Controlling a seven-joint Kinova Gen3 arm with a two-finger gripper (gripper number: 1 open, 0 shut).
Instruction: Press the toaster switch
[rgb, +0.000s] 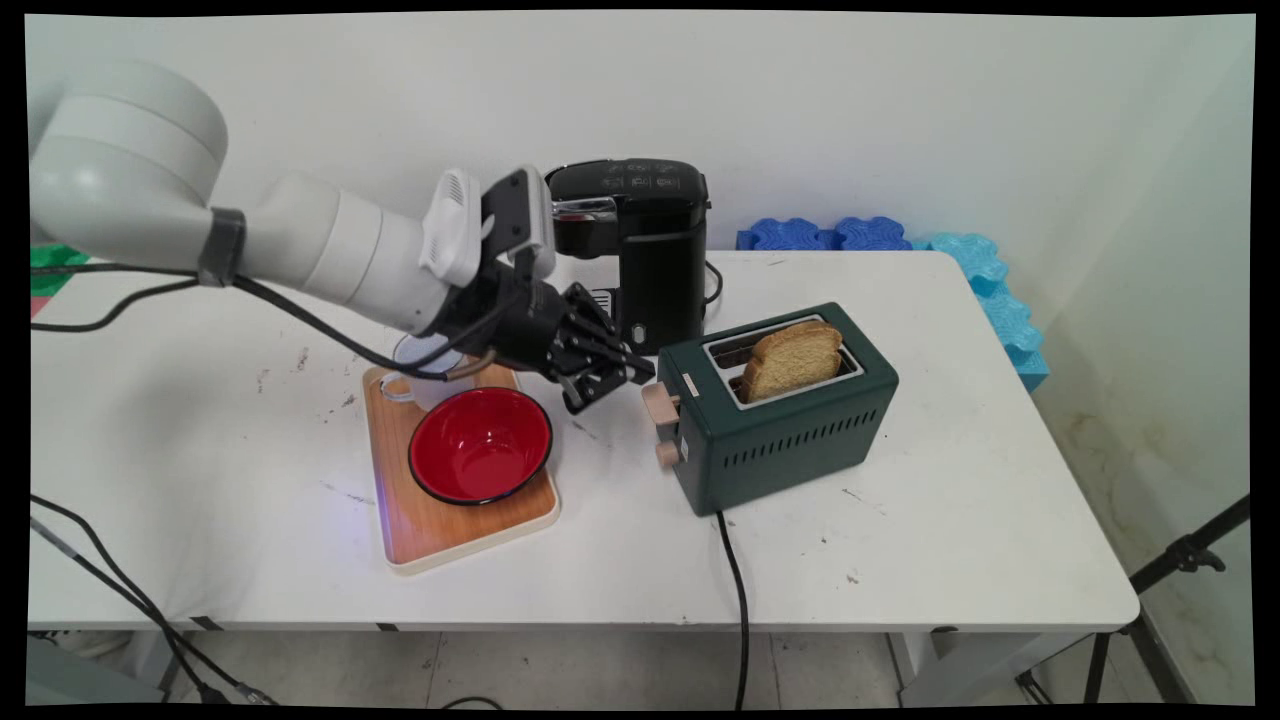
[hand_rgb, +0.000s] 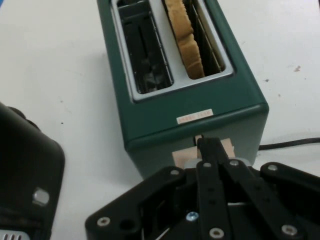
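Observation:
My gripper (rgb: 628, 378) is shut, its two fingers pressed together with nothing between them. Its tip (hand_rgb: 210, 146) sits right at the beige lever (rgb: 660, 402) on the near end of a dark green toaster (rgb: 790, 425); actual contact cannot be made out. In the hand view the lever (hand_rgb: 229, 148) shows on both sides of the fingertips. A slice of brown bread (rgb: 792, 362) stands up out of one slot. That same slice (hand_rgb: 186, 42) fills the right slot of the toaster (hand_rgb: 165, 115) in the hand view, and the left slot (hand_rgb: 145, 50) is empty.
A red bowl (rgb: 480, 445) rests on a wooden tray (rgb: 440, 525) below the arm, with a white cup (rgb: 420, 372) partly hidden behind it. A black coffee machine (rgb: 645, 250) stands behind the gripper. The toaster's black cord (rgb: 738, 590) runs off the front edge. Blue foam (rgb: 870, 233) lines the back right.

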